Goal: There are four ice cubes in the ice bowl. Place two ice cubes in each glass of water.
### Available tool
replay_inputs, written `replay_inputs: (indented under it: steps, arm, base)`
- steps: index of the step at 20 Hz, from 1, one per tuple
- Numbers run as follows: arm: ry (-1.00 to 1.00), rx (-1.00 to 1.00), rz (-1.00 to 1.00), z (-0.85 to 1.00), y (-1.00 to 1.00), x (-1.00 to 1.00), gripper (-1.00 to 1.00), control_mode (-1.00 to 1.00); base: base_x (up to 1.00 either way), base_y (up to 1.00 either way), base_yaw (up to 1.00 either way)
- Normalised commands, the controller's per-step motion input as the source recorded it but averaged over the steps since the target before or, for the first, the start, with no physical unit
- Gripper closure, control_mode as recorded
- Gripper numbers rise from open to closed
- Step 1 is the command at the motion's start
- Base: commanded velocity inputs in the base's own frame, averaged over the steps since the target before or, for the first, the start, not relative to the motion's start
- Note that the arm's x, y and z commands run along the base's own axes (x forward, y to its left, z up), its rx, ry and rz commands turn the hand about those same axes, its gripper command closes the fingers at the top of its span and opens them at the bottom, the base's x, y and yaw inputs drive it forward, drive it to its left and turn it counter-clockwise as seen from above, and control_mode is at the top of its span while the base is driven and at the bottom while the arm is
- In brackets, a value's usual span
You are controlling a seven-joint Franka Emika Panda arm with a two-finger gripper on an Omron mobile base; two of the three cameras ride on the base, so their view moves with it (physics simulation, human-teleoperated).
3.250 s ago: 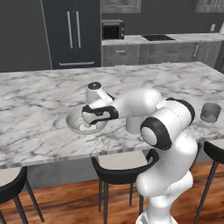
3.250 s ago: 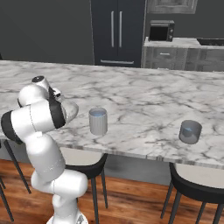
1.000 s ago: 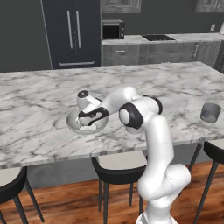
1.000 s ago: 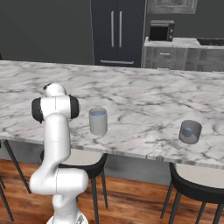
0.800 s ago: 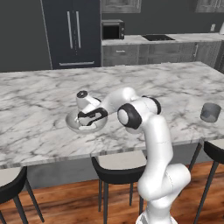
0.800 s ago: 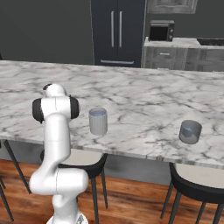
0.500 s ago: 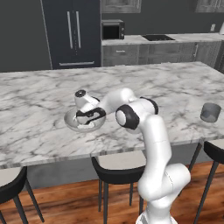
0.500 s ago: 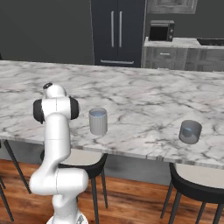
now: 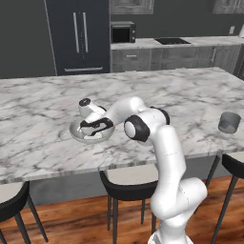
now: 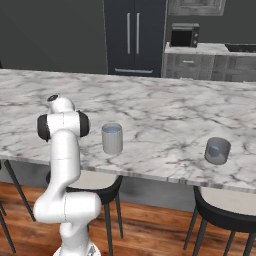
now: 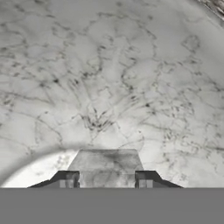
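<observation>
The ice bowl sits on the marble counter left of centre, and my gripper reaches down into it. Whitish ice cubes lie on the bowl's bottom under the hand. In the hand view a pale ice cube fills the gap between my fingertips, touching both, with the bowl's translucent grey inner wall behind it. One glass of water stands near the counter's front edge. The other glass of water stands further right, and appears as the tumbler in the left base view.
Black bar stools stand under the counter's front edge. A dark fridge and a microwave line the back wall. A narrow strip of bare marble lies between the bowl and the nearer glass.
The arm has come down from above the bowl into it, then crept slightly left and lower. The glasses have not moved.
</observation>
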Motion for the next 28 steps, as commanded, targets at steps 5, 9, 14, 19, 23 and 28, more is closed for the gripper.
replay_inputs:
  steps: [5,9,14,19,23,28]
  arm:
    - [-0.02,0.01,-0.14,-0.13,-0.40,-0.20,1.00,-1.00]
    - [-0.25,0.08,-0.22,0.69,-0.46,-0.60,1.00,-1.00]
    - [-0.13,0.06,-0.08,0.90,-0.48,-0.91,1.00,-1.00]
    - [-0.19,0.02,-0.11,0.76,-0.87,-0.87,1.00,-1.00]
    - [-0.24,0.00,-0.20,0.90,-0.97,-0.67,1.00,-1.00]
    - [-0.18,0.00,-0.26,0.61,-0.99,-0.50,1.00,-1.00]
  base:
    - [0.00,0.00,0.00]
    - [0.00,0.00,0.00]
    - [0.00,0.00,0.00]
    - [0.00,0.00,0.00]
    - [0.00,0.00,0.00]
    - [0.00,0.00,0.00]
